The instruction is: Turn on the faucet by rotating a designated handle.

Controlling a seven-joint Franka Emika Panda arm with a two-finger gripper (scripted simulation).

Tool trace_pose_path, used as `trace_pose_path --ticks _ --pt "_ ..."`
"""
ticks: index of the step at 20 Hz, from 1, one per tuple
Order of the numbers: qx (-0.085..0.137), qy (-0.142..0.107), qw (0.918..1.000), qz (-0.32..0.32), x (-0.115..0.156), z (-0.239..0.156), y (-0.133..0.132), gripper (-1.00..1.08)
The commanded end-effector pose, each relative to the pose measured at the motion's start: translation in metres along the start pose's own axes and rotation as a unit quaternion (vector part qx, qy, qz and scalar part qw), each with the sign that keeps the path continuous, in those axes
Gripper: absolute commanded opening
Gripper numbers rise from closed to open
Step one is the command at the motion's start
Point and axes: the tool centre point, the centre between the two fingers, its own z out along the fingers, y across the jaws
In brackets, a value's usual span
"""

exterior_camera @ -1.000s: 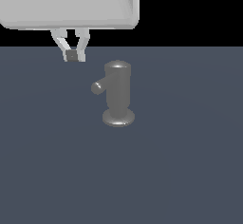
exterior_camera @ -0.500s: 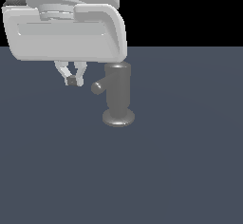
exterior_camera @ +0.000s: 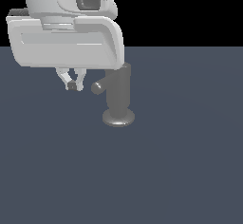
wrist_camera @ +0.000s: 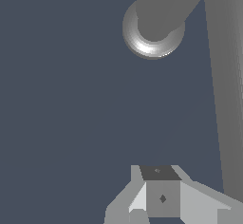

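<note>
The faucet (exterior_camera: pixel 118 95) was seen standing upright on the dark grey floor (exterior_camera: pixel 180 171), well away from any visible edge of it, its flared base (exterior_camera: pixel 118 118) set flat on the surface and its top hidden behind the arm's white housing (exterior_camera: pixel 66 40). From the upper part of the body the handle (exterior_camera: pixel 98 87) was projected sideways, toward the exterior view's left, its rounded tip left free and untouched.

Just beside that tip, apart from it, the gripper (exterior_camera: pixel 72 85) was held at about the handle's height. The fingers (exterior_camera: pixel 77 81) were drawn together at their tips with nothing between them, so the claw was judged clenched and empty. Such a pose would suit a sideways push on the rod rather than a grasp. In the wrist view the closed fingertips (wrist_camera: pixel 161 197) were shown over bare floor, with the base disc (wrist_camera: pixel 153 42) farther off.

The turning was judged not yet begun.
</note>
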Motion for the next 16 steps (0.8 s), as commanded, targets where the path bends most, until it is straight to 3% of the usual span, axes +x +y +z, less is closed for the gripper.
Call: trace_pose_path --ticks 1,16 --pt "0.0 0.0 1.0 0.0 0.0 0.0 0.0 -1.0" --pt "0.0 0.0 1.0 0.0 0.013 0.0 0.078 -1.0"
